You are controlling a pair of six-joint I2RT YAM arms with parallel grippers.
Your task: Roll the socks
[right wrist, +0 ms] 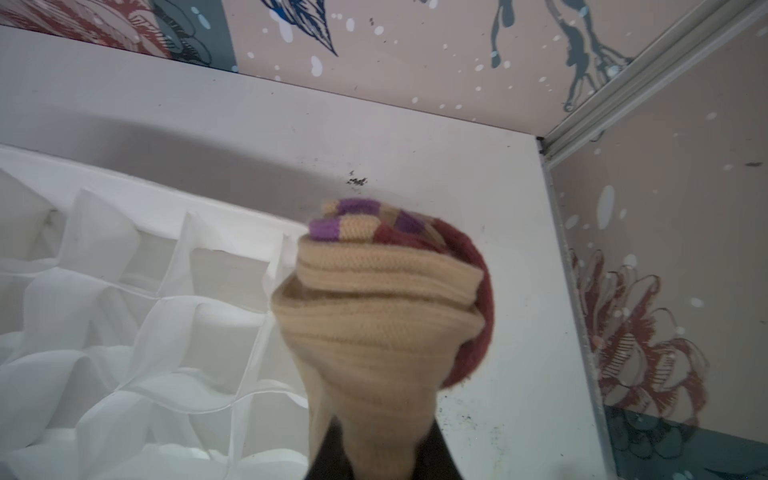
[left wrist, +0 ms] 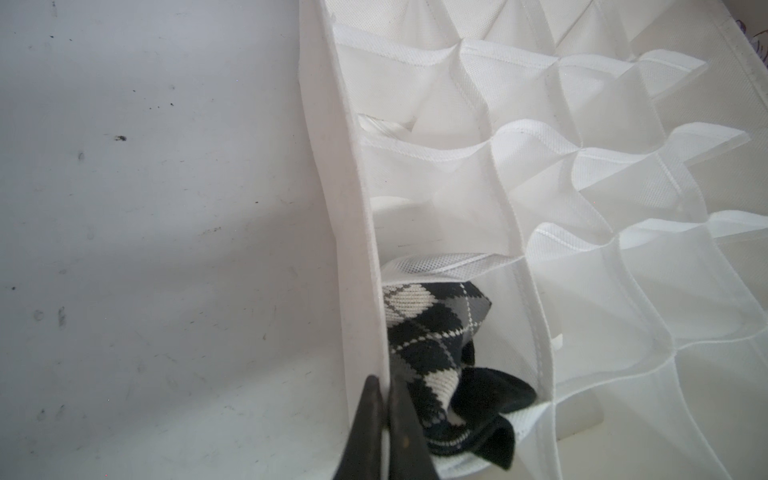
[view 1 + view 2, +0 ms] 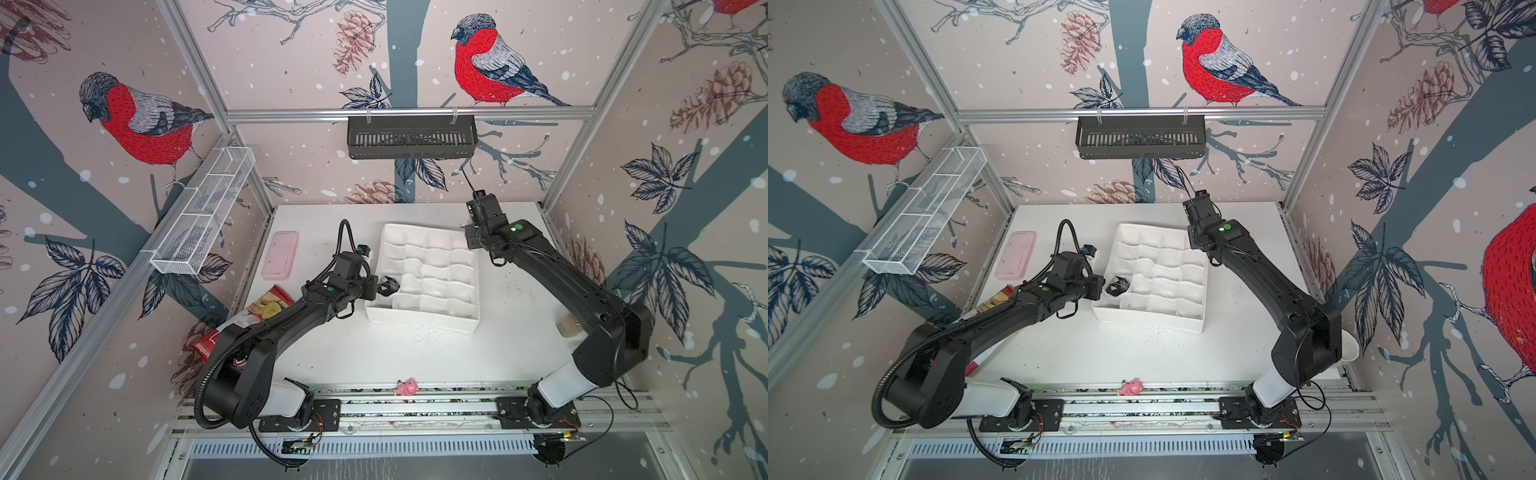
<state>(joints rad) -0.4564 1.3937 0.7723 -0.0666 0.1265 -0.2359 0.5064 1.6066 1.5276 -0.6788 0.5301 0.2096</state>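
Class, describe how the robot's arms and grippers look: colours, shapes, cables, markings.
The left arm and right arm have black angular links, white base segments and a green dot each. A black ribbed hose follows the left one. The left gripper has dark tapering fingers.

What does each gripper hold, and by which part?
Right gripper: the rolled tan sock with maroon and purple, gripped at its tan end. Left gripper: shut, seemingly pinching the white fabric organizer's outer wall, not the black-and-white argyle sock.
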